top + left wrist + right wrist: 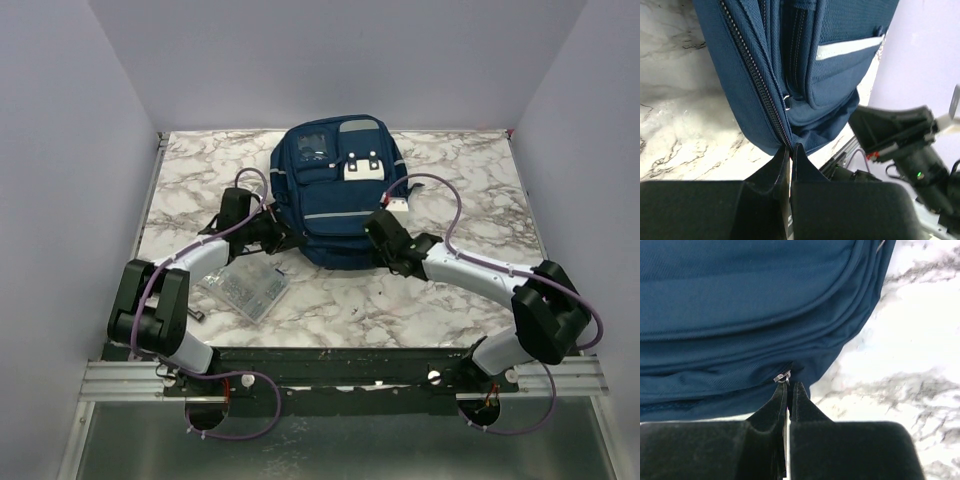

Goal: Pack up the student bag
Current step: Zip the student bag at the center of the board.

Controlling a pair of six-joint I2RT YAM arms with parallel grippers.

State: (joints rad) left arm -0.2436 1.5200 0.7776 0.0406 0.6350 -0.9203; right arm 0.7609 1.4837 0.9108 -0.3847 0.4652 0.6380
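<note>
Rail [340,378] in bare metal spans the near edge and carries both arm bases. Beyond it lies the worktop [400,310], white marble pattern with grey veining. A clear plastic box [245,290] lies flat on it, near the left arm and apart from the bag.

Left gripper [790,148]: jaws fully closed, tips against the bag's lower corner where the zip [752,75] ends. Whether anything is pinched cannot be told.

Right gripper [789,386]: jaws fully closed, tips meeting a small metal ring [782,377] on the bag's seam. A firm hold is not confirmed.

Student bag [335,200]: navy, lying front side up at the centre of the worktop, towards the far edge, between the two grippers.

Plain pale lilac walls [330,60] enclose the worktop on the left, right and far sides.
</note>
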